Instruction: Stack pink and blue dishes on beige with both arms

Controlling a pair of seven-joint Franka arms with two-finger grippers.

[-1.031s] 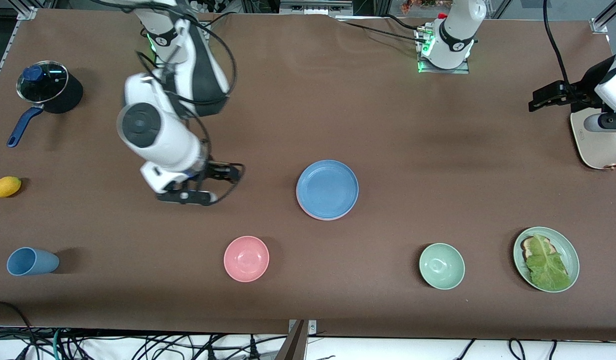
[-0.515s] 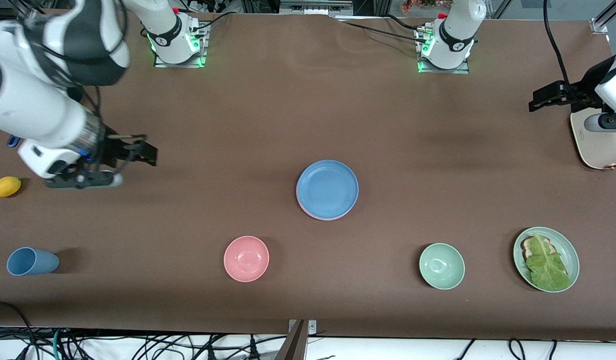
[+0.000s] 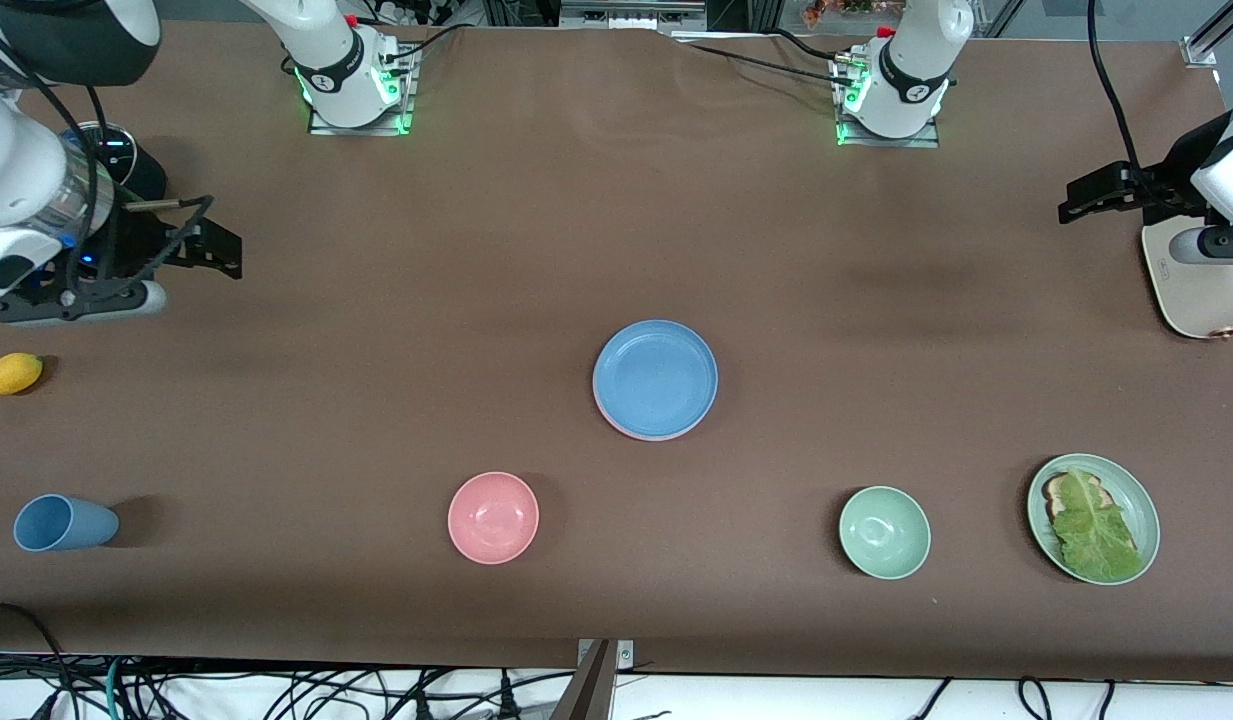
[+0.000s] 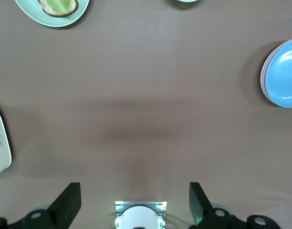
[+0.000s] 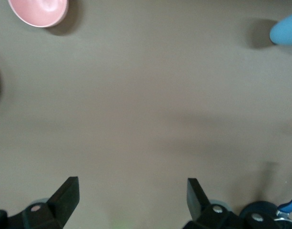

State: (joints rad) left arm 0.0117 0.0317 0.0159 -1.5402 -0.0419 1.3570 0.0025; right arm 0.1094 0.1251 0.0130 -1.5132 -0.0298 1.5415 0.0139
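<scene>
Plates sit stacked mid-table: the blue plate (image 3: 655,378) on top, the pink plate (image 3: 616,423) showing only as a thin rim beneath it; any beige plate under them cannot be made out. Nearer the front camera than this stack lie a pink bowl (image 3: 493,517) and a green bowl (image 3: 884,532). The right gripper (image 3: 204,243) hangs well apart from the stack toward the right arm's end, fingers spread, empty. The left gripper (image 3: 1094,193) waits toward the left arm's end, fingers likewise spread.

Brown table (image 3: 536,230) carries: plate stack (image 3: 655,380) mid-table, pink bowl (image 3: 493,517), green bowl (image 3: 884,532), lettuce plate (image 3: 1093,517), blue cup (image 3: 61,523) on its side, lemon (image 3: 11,373), lidded pot (image 3: 111,165), white appliance (image 3: 1196,285).
</scene>
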